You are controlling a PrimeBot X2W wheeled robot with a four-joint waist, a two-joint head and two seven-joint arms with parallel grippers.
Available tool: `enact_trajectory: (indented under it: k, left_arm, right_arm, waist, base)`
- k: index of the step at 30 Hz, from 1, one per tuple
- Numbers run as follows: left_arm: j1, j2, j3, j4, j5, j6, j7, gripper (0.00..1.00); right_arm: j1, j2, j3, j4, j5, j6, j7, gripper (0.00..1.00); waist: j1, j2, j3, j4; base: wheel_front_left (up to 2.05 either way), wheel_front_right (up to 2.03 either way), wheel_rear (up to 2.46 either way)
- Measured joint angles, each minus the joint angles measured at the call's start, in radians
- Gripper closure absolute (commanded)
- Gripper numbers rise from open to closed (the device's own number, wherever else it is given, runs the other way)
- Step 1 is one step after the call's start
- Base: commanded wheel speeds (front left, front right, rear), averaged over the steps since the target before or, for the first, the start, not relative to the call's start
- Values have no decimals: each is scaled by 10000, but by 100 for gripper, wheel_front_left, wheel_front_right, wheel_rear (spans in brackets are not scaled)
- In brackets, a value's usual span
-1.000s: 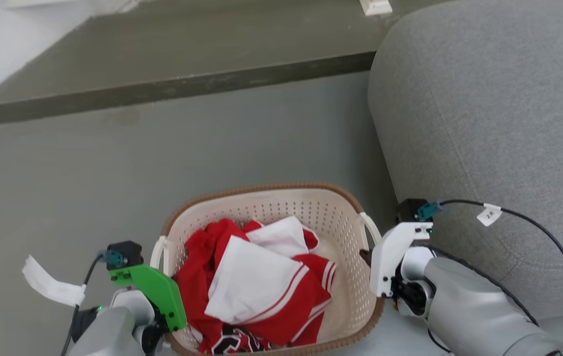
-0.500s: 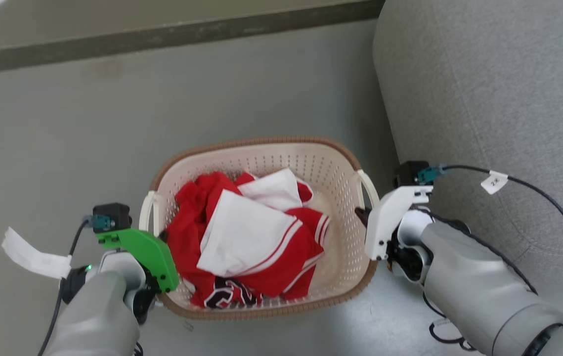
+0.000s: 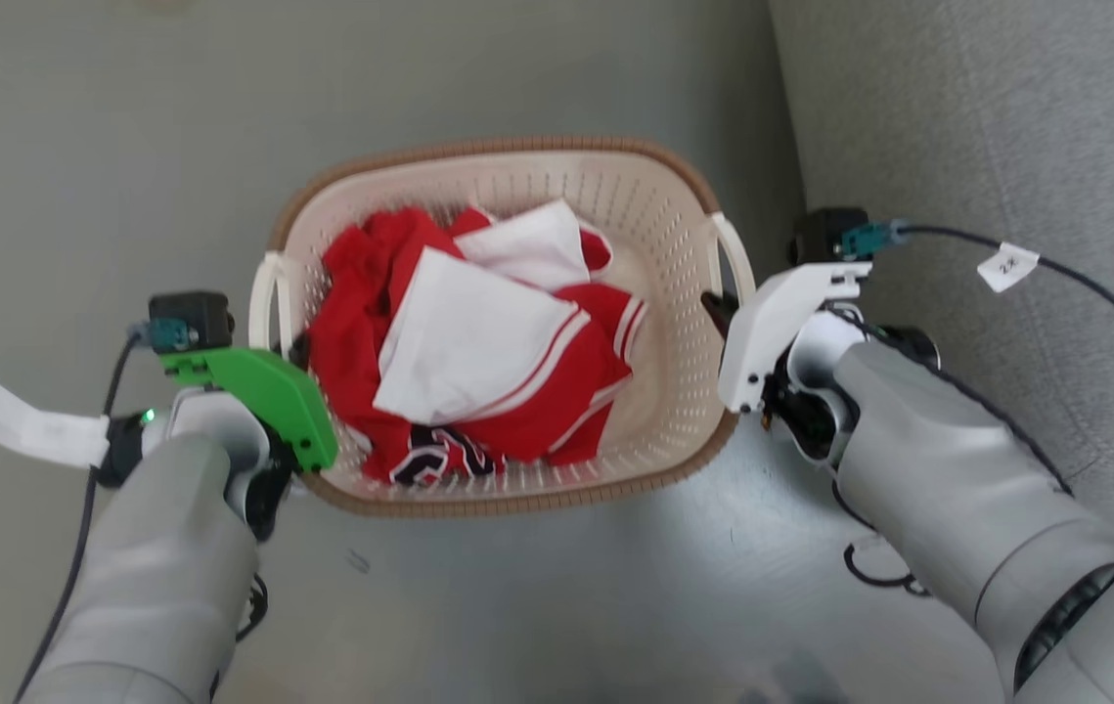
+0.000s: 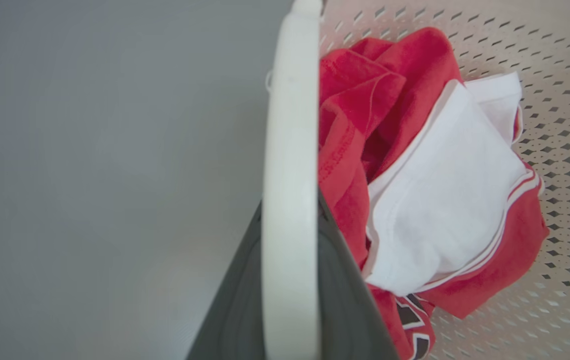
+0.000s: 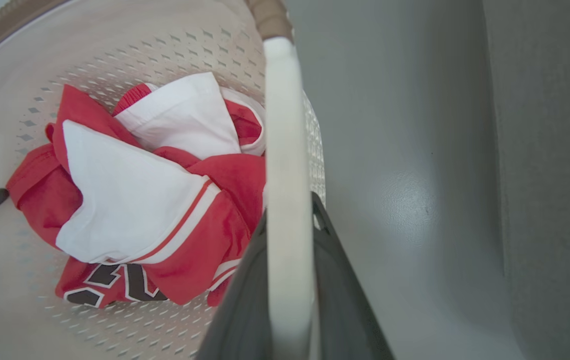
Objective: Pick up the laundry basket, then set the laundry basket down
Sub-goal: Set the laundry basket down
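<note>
A small white paper tag (image 3: 1006, 264) on the thin black cable (image 3: 948, 235), right of the cream-white perforated plastic laundry basket (image 3: 674, 244), carries two small dark characters, seemingly "2R". Inside that basket, the crumpled red fabric garment (image 3: 351, 284) shows black, white-edged lettering (image 3: 429, 452), too folded to read.

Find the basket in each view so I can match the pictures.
Head view: basket at centre, in the upper half.
Left wrist view: basket on the right; its handle runs up the middle.
Right wrist view: basket on the left; its other handle runs up the middle.
Shared landmark: the red-and-white clothes inside it.
</note>
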Motion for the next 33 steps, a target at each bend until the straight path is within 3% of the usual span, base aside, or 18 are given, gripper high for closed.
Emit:
enact_trajectory:
  k: [33]
  left_arm:
    - [-2190, 125, 54, -119, 276, 104, -1016, 100]
  right_arm:
    - [-1982, -113, -125, 88, -244, 88, -1202, 100]
  waist:
    - [1, 0, 3763, 316]
  base:
    - [0, 0, 0]
